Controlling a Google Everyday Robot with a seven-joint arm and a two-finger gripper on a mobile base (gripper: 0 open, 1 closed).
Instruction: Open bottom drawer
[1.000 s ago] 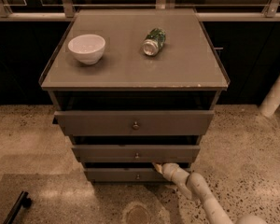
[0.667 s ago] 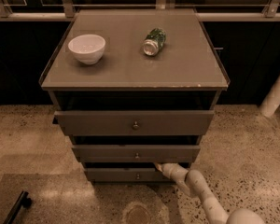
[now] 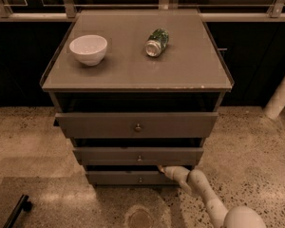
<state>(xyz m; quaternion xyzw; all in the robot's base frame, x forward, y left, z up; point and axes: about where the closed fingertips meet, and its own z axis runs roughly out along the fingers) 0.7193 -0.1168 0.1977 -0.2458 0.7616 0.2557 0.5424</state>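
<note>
The bottom drawer (image 3: 128, 177) is the lowest, slimmest grey-brown front of the cabinet, with a small round metal knob (image 3: 140, 179). It stands out a little from the cabinet, less than the two drawers above it. My gripper (image 3: 160, 168) comes in from the lower right on a white arm (image 3: 206, 198). Its tip sits at the top edge of the bottom drawer, just right of and above the knob, under the middle drawer (image 3: 137, 156).
The top drawer (image 3: 137, 124) sticks out furthest. A white bowl (image 3: 88, 49) and a green can lying on its side (image 3: 157, 42) rest on the cabinet top (image 3: 190, 70). A dark object (image 3: 16, 212) lies on the floor at the lower left.
The gripper has stayed at about the same spot at the top edge of the bottom drawer. The drawers look unchanged.
</note>
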